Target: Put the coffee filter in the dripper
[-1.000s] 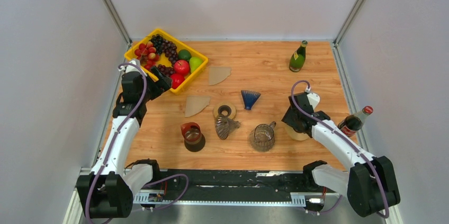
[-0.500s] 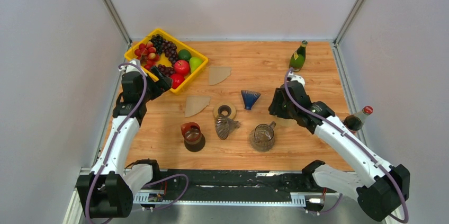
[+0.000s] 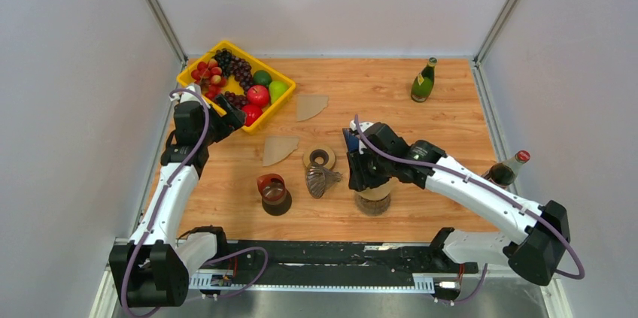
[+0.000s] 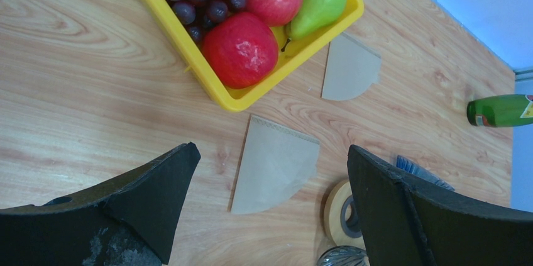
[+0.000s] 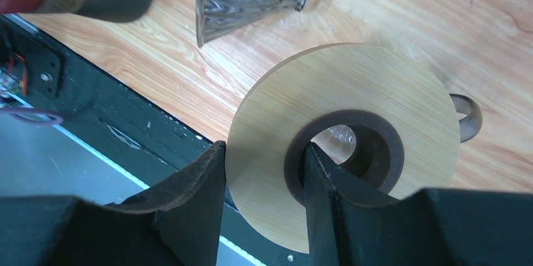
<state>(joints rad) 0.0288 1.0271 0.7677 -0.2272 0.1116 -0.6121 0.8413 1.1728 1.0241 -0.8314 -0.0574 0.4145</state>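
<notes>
1. Two coffee filters lie flat on the wooden table [image 3: 421,122]. The near filter [image 4: 274,165] sits just off the corner of the yellow tray [image 4: 207,83], and the far filter [image 4: 350,68] lies beside the tray's short side. Both are fan-shaped folded paper.
2. Paper this thin should be almost weightless, limp and quick to crease. It lies flush on the board with no edge raised. A light pinch at the seam or the curved rim looks best, tipping one finger under the edge.
3. The left gripper [image 4: 270,151] hangs tilted toward the near filter, jaws spread wide, gripping nothing.
4. The clear glass dripper [image 3: 322,179] lies on its side near the middle of the table, next to a loose wooden ring [image 3: 320,158]. A blue dripper [image 3: 353,137] is partly hidden behind the right arm. A tipped dripper would probably need righting before it can take a filter.
5. The right gripper [image 5: 264,146] is clamped on a held wooden ring [image 5: 377,102], one finger through its hole and the other outside the rim. It holds the ring over the glass server [image 3: 374,205].
6. Farther out stand a brown cup [image 3: 272,190], a green bottle [image 3: 423,81] and a cola bottle [image 3: 504,171].
</notes>
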